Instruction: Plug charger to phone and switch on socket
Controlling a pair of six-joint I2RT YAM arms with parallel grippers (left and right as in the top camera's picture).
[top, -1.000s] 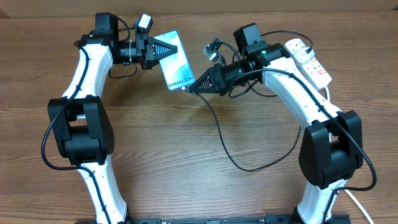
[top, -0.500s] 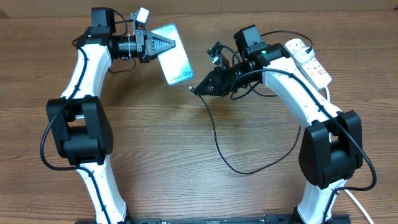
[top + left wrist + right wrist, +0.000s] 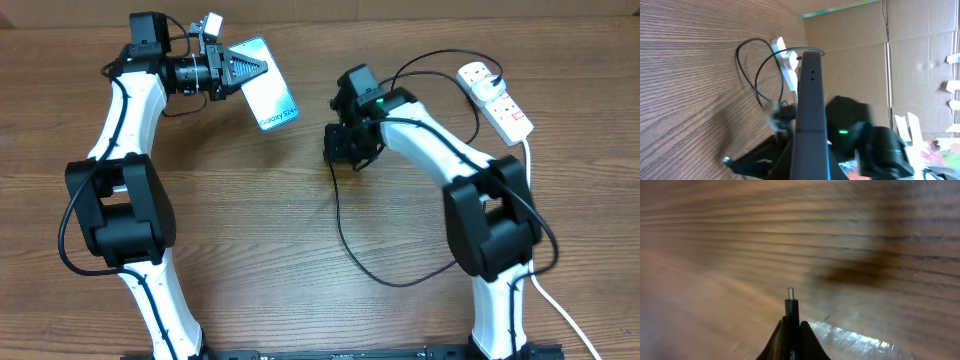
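Note:
My left gripper (image 3: 240,72) is shut on the phone (image 3: 268,96), holding it in the air at the back left, blue screen up. In the left wrist view the phone (image 3: 809,95) shows edge-on between the fingers. My right gripper (image 3: 340,155) is shut on the charger's black connector tip (image 3: 791,311), pointing down at the table, apart from the phone. The black charger cable (image 3: 350,240) loops over the table to a white plug in the socket (image 3: 495,98), a white power strip at the back right.
The socket's thick white cord (image 3: 535,260) runs down the right side to the front edge. Cardboard boxes (image 3: 875,60) stand beyond the table. Both arm bases stand at the front.
My left gripper has carried the phone further left and back. My right gripper has swung away from the phone and turned down toward the table, still holding the connector.

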